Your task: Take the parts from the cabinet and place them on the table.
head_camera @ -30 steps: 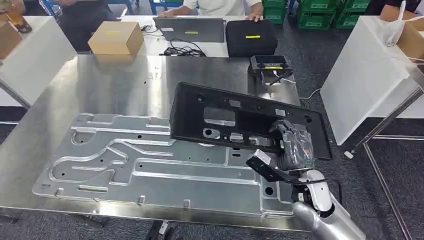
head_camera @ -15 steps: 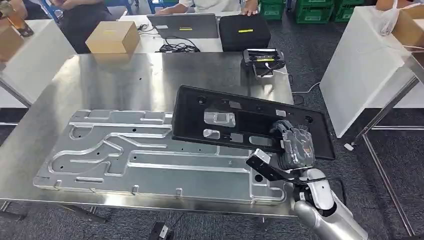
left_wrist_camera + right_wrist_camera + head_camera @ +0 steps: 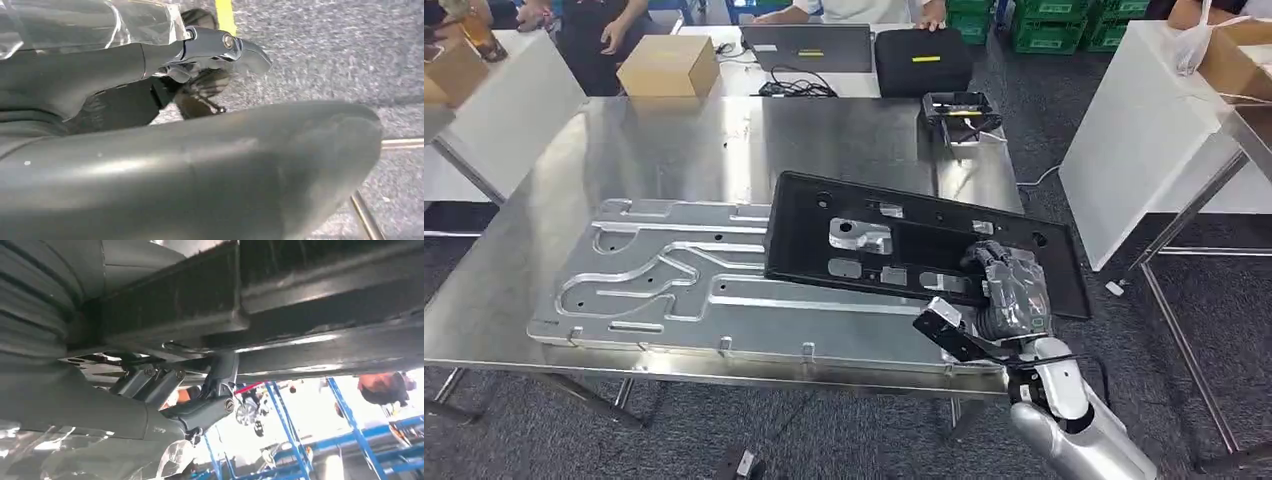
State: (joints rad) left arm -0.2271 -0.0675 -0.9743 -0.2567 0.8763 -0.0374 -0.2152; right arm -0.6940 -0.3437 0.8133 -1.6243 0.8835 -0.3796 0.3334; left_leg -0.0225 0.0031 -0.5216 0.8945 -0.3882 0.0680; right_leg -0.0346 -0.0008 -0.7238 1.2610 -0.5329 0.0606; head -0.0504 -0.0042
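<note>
Your steel table (image 3: 844,140) carries the large grey machined plate (image 3: 724,300) along its front edge, the black panel (image 3: 904,245) overlaps that plate's right end and overhangs the table's front right corner, gripped at its near edge by your right hand (image 3: 1012,295), fingers wrapped.

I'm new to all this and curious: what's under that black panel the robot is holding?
Under the black panel lies a silver plate on the steel table; metal shows through the panel's cutouts. The right hand grips its near edge. The plate's covered right part can't be seen.
</note>
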